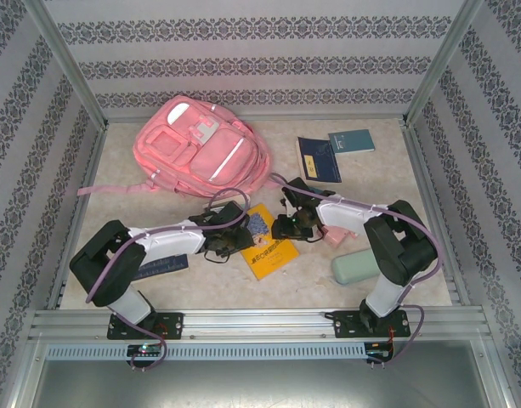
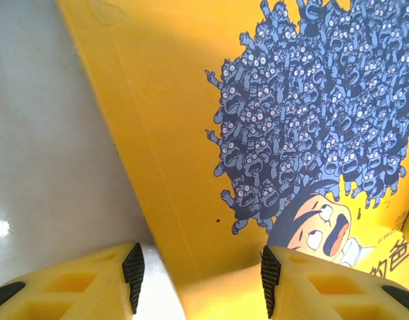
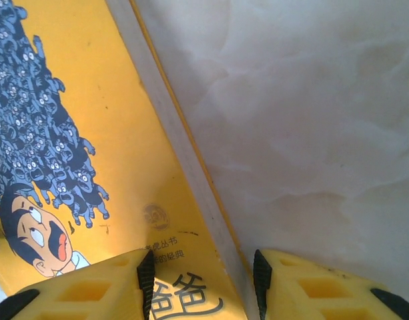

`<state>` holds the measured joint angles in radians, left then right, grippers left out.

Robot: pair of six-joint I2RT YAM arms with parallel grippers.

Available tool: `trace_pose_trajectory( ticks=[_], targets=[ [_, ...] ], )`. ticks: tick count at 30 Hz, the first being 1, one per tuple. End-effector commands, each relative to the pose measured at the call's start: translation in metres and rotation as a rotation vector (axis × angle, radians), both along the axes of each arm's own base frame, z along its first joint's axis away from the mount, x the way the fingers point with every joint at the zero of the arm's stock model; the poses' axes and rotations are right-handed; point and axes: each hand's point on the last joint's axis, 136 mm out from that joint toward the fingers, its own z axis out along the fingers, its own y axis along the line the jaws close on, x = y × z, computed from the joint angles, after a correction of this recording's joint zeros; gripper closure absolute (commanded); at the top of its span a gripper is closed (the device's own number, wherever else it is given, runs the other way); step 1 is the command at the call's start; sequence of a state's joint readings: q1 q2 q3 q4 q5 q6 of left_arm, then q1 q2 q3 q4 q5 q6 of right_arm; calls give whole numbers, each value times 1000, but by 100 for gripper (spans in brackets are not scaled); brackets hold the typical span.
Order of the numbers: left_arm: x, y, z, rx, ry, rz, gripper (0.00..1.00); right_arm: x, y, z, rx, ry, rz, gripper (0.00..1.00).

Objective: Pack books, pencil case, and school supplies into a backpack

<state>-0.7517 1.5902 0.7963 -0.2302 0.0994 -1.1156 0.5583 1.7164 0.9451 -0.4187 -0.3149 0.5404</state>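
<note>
Books number four. One is a yellow book point(image 1: 273, 252) point(image 2: 171, 133) point(image 3: 117, 153) whose cover shows a blue cartoon crowd above a shouting face. There is a navy book point(image 1: 318, 159) beside a teal book point(image 1: 352, 140) at the far right, and a second navy book point(image 1: 162, 266) under the left arm. The single pink backpack point(image 1: 201, 153) lies far left on the bench point(image 1: 387, 174).

The yellow book lies mid-bench, its long axis running far to near and skewed slightly right, with the crowd end toward the backpack. The left claw point(image 1: 235, 236) point(image 2: 199, 280) and right claw point(image 1: 287, 226) point(image 3: 203, 283) each straddle an opposite long edge, released, jaws apart.

One pink boxy thing point(image 1: 336, 236) and one pale green pencil case point(image 1: 355, 268) lie near right.
</note>
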Motion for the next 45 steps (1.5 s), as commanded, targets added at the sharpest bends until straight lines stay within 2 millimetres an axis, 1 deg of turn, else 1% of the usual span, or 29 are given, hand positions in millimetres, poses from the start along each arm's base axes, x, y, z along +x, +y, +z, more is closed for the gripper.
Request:
trace_pose_trajectory(
  ticks=[1,4,6,9,11,14,16,19,21,23,27,35,38,43,45],
  targets=[
    [-2,-3,-7,-22,4,33,48,-8,0,-17,-7,51,23,58],
    [-2,-10,-14,-41,15,35,48,-14,12,-18,33,70,32,62],
    [0,-18,-15,-74,10,28,48,-17,21,-16,65,82,33,64],
    [8,-33,-10,-145,-18,17,50,-22,37,-10,137,114,31,66],
    [15,-42,0,-197,-51,12,51,-24,46,-4,182,126,32,68],
    [23,-51,23,-267,-118,6,53,-24,57,9,251,135,23,68],
    [28,-55,42,-321,-176,4,55,-22,62,16,274,133,22,68],
    [35,-59,75,-412,-276,8,59,-19,64,24,285,120,22,68],
    [37,-59,92,-453,-323,9,63,-18,64,27,287,115,22,68],
    [38,-60,103,-495,-363,6,67,-16,64,28,291,114,19,68],
    [38,-63,110,-534,-385,-4,72,-16,64,30,296,115,15,68],
    [34,-58,123,-590,-440,-1,72,-11,57,38,300,98,-8,67],
    [32,-60,118,-592,-422,-22,72,-9,56,41,306,91,-12,67],
    [28,-57,97,-468,-349,-52,74,-6,54,45,304,80,-14,65],
    [27,-53,92,-434,-338,-52,77,-4,51,47,299,73,-23,62]
  ],
)
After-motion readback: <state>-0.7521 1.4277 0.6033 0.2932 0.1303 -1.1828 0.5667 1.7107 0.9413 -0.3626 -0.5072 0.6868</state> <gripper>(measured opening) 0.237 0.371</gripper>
